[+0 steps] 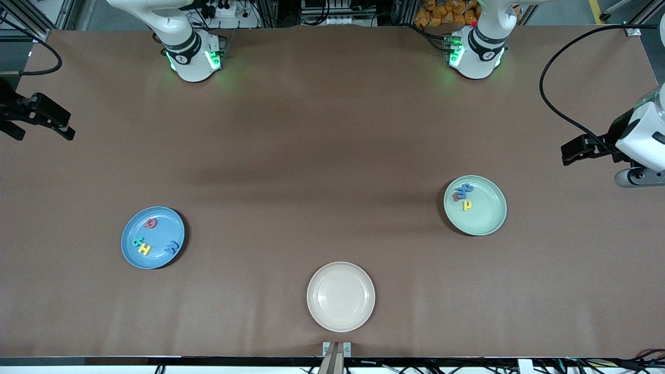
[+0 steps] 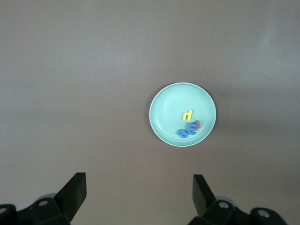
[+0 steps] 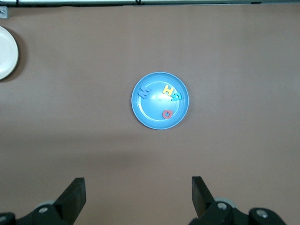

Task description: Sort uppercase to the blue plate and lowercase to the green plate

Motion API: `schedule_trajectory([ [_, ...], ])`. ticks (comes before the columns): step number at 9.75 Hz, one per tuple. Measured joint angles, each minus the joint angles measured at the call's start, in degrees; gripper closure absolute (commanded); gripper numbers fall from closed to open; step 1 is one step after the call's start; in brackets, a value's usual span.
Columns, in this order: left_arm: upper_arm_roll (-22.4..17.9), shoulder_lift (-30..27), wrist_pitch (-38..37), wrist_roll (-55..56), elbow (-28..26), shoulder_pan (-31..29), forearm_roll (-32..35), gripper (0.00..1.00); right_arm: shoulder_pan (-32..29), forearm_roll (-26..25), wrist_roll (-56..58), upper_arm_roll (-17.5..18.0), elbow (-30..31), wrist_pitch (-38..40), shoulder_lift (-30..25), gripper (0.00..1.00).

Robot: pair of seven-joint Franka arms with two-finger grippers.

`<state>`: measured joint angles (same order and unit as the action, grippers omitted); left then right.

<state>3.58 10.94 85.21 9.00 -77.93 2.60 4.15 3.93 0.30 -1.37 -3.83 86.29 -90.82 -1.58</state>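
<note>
**Sorted letters on two plates, both arms drawn back**

A brown table point(image 1: 322, 156) fills the scene, its middle a broad bare stretch between the robot bases and the plates; the edge nearest the front camera runs just below a beige plate point(image 1: 341, 296), which holds nothing. The blue plate point(image 1: 131, 254) lies toward the right arm's end of the table, the green plate point(image 1: 488, 221) toward the left arm's end, the two well apart and each with open cloth all round. On the blue plate rest the uppercase letters — red Q point(image 1: 150, 223), yellow H point(image 1: 145, 250), green R point(image 1: 137, 242) touching the H, and blue W point(image 1: 172, 246) by the rim. On the green plate the lowercase letters cluster near the rim farther from the front camera: the yellow letter point(image 1: 467, 205) lies alone, the blue letters point(image 1: 464, 189) overlap a red one point(image 1: 455, 197). The right gripper point(image 1: 49, 124) hangs over the table's edge at its own end, jaws spread wide and holding nothing. The left gripper point(image 1: 576, 151) hangs likewise at its end — fingers wide, holding nothing.
</note>
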Motion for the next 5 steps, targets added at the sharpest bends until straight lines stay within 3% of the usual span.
schedule_trajectory([
  [2,-0.06,0.04,1.11,3.57,0.0,-0.09,-2.64,0.0,-0.79,3.53,-0.7,-0.53,-0.28,0.27,0.08,0.0],
  [5,-0.12,0.61,5.19,3.74,0.0,-0.24,-3.07,0.0,-1.57,4.43,-0.71,-0.66,-0.33,0.48,0.19,0.0],
])
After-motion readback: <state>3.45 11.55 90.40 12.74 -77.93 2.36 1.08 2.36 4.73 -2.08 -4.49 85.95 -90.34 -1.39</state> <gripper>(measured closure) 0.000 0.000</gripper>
